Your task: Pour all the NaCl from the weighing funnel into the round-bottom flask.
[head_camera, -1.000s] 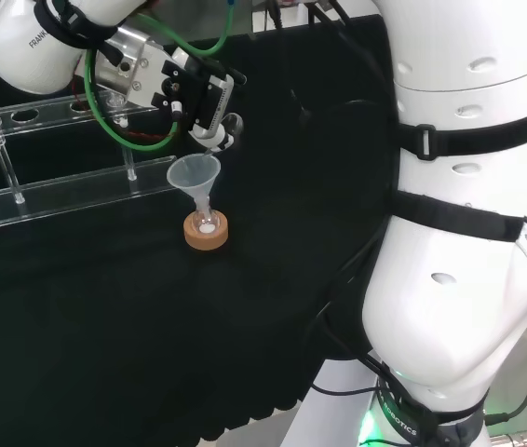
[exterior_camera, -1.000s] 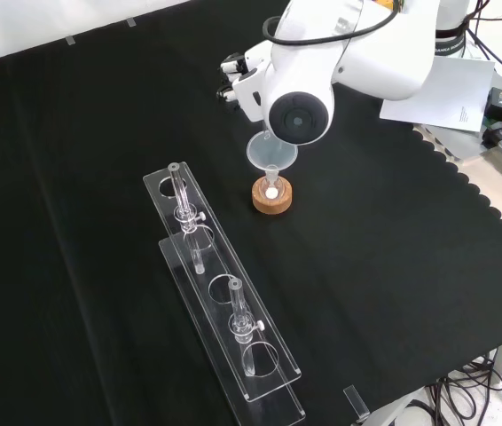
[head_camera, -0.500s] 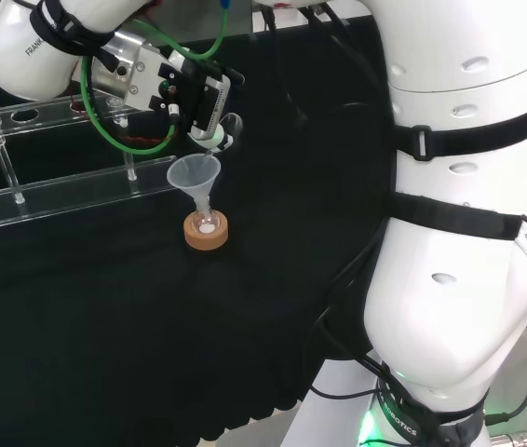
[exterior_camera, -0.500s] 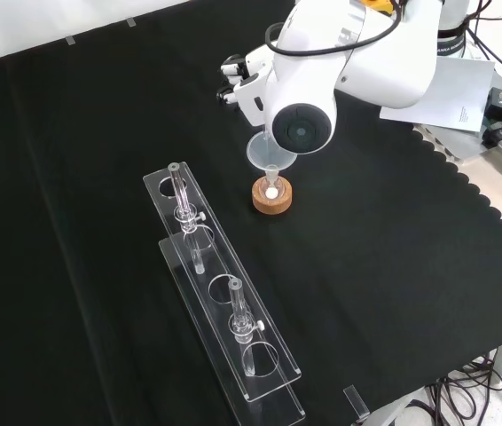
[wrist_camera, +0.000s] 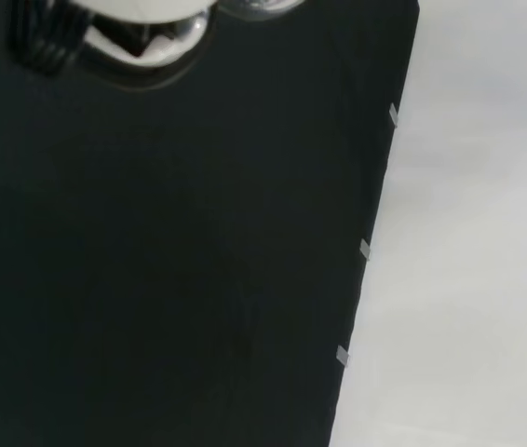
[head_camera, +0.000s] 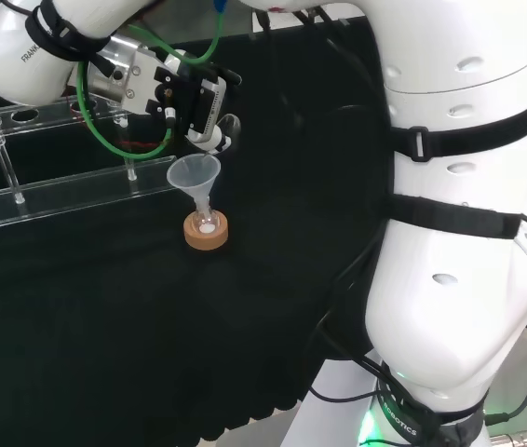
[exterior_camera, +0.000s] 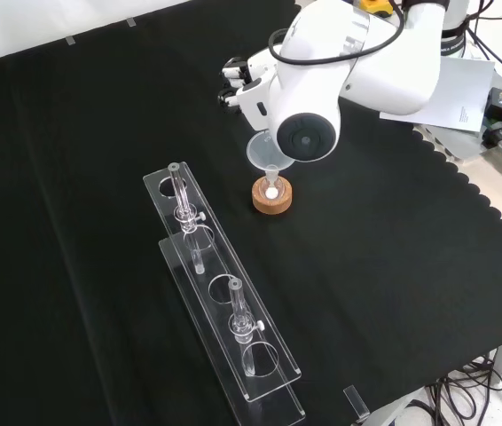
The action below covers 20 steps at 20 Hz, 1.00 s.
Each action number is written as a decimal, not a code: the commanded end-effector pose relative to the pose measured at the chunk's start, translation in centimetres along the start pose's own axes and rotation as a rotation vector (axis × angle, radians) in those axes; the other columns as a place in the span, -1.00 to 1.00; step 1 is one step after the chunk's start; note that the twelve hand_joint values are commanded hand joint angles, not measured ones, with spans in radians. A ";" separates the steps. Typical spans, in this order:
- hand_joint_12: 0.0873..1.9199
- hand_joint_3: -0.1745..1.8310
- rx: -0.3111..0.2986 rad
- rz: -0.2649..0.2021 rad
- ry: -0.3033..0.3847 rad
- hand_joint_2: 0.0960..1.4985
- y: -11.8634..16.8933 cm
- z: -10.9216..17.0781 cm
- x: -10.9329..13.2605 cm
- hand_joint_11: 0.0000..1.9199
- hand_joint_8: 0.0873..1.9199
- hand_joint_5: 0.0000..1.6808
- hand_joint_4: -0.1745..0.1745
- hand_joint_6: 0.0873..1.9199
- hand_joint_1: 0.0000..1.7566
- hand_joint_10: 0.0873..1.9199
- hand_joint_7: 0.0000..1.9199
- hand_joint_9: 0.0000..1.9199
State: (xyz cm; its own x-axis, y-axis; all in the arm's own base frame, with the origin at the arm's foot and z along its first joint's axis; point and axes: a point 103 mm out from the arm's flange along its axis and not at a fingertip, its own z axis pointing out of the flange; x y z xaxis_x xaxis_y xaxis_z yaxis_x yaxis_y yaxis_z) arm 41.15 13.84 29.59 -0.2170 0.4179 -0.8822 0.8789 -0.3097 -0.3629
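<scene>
The pour is in hand. In the head view the hand (head_camera: pixel 194 104) hangs just above and behind a clear plastic funnel (head_camera: pixel 195 177), whose stem runs down into the neck of the small round-bottom flask (head_camera: pixel 206 223) seated in a cork ring (head_camera: pixel 206 233). A small clear piece, which I take for the weighing funnel (head_camera: pixel 225 130), shows at the hand's lower edge, tipped toward the funnel's mouth. The fingers look curled about it, though how they meet it cannot be made out. In the front view a white link with a grey cap (exterior_camera: pixel 305 139) stands before the hand, and white powder (exterior_camera: pixel 271 193) shows inside the flask, so at least part of the NaCl seems to be through.

Whether any salt is left in the weighing funnel cannot be told. The next move probably calls for holding the spout over the funnel's mouth, tilting further to shed the last grains, and staying clear of the funnel's rim, since a knock could upset the flask on its ring.
</scene>
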 end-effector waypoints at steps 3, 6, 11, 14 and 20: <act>0.01 -0.19 0.005 0.005 -0.019 -0.15 -0.1 -0.2 0.0 -0.12 -0.39 0.43 1.00 -0.23 0.26 -0.77 -0.49 -0.01; 0.01 -0.19 0.004 0.006 -0.029 -0.15 -0.1 -0.3 0.0 -0.12 -0.39 0.43 1.00 -0.23 0.26 -0.77 -0.49 -0.01; 0.01 -0.19 0.004 0.011 -0.044 -0.15 -0.4 -0.5 0.2 -0.12 -0.39 0.43 1.00 -0.23 0.26 -0.77 -0.49 -0.01; 0.01 -0.19 0.006 0.014 -0.047 -0.16 -0.5 -0.5 0.2 -0.12 -0.39 0.43 1.00 -0.24 0.26 -0.77 -0.49 -0.01; 0.01 -0.19 0.005 0.014 -0.052 -0.16 -0.4 -0.5 0.2 -0.12 -0.39 0.44 1.00 -0.24 0.26 -0.77 -0.49 -0.01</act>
State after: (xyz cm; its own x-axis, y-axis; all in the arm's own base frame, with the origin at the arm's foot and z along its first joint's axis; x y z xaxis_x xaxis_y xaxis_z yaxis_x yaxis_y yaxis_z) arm 40.95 14.55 29.79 -0.2248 0.3703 -0.9013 0.8802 -0.3196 -0.3508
